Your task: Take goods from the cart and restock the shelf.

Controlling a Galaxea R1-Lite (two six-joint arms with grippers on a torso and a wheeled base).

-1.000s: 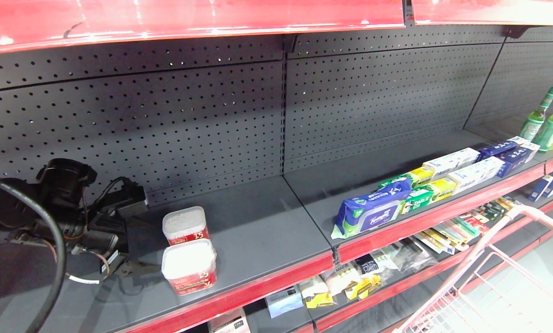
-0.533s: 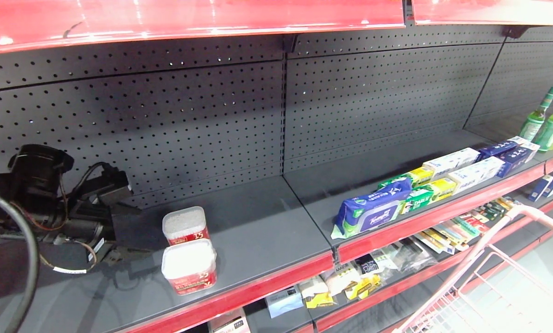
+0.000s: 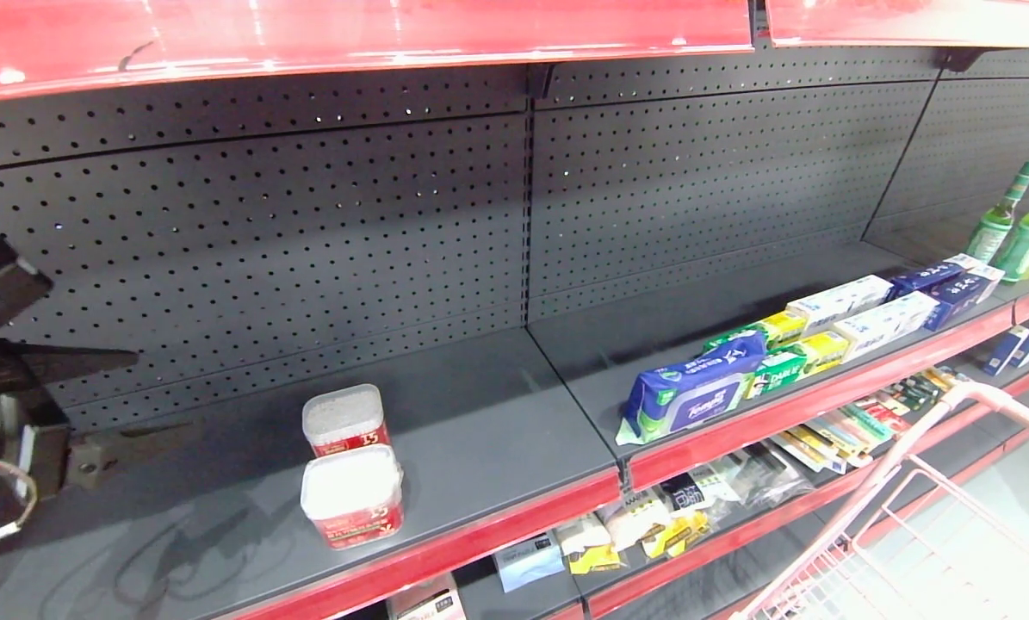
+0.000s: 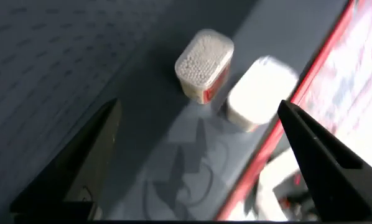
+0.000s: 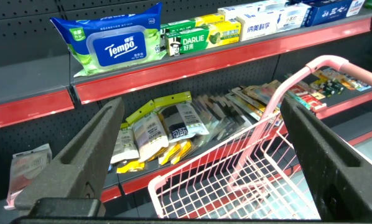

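The right gripper was held wide open and empty near the pink cart. Two jars were found already stood on the shelf, one behind the other. The left gripper was held wide open, apart from them. Restocking was judged barely begun.

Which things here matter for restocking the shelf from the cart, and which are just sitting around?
Job in hand: cart; shelf; front tub; rear tub; left claw, open; right claw, open.

Just sitting: wipes pack; toothpaste boxes; green bottles; packets below.
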